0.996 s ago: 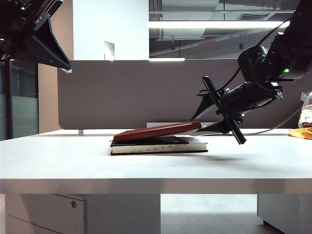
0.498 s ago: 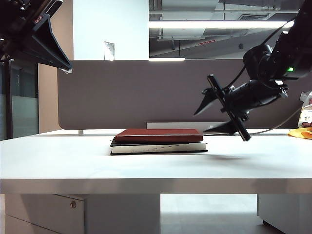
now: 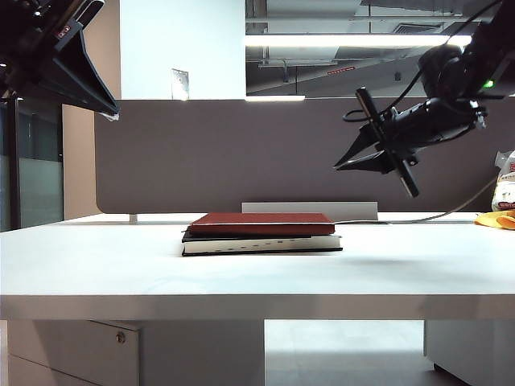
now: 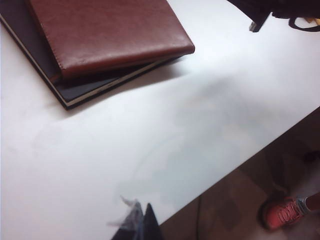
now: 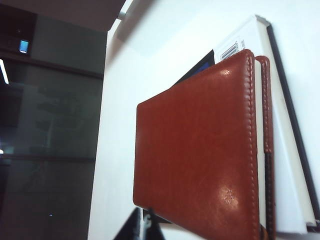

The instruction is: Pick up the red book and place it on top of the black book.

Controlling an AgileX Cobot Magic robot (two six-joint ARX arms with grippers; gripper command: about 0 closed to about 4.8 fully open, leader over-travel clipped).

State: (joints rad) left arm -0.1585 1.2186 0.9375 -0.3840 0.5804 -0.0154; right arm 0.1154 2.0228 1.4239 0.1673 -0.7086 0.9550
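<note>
The red book [image 3: 262, 223] is seen lying flat on top of the black book [image 3: 261, 242], near the middle of the white table [image 3: 257, 277], the two covers touching and nearly matched in outline, with the black book's pale page edge showing beneath the red cover. The right gripper [image 3: 348, 164] is held in the air above and to the right of the stack in the exterior view, well apart from the red book and pointing down toward it at a slant; its fingers are drawn together to a point and nothing is gripped between them. In the right wrist view the red book [image 5: 200, 150] is looked down on from that gripper [image 5: 142, 227], its stitched leather-like cover lying over the black book [image 5: 295, 135], whose white page block and dark rim stick out along one side. The left gripper [image 3: 113, 111] is parked high at the left edge of the exterior view, far from both books; only a dark finger tip [image 4: 147, 225] is caught in the left wrist view, and it is clenched shut on nothing. In that same view the red book [image 4: 107, 32] is shown resting slightly askew on the black book [image 4: 75, 90], with bare table [image 4: 165, 140] beyond. No containers are seen. Behind the table a grey partition [image 3: 241, 153] is set, with ceiling lights above it, and something yellow [image 3: 495, 219] lies at the table's far right edge. A red shoe [image 4: 285, 215] is visible on the floor below the table edge.
</note>
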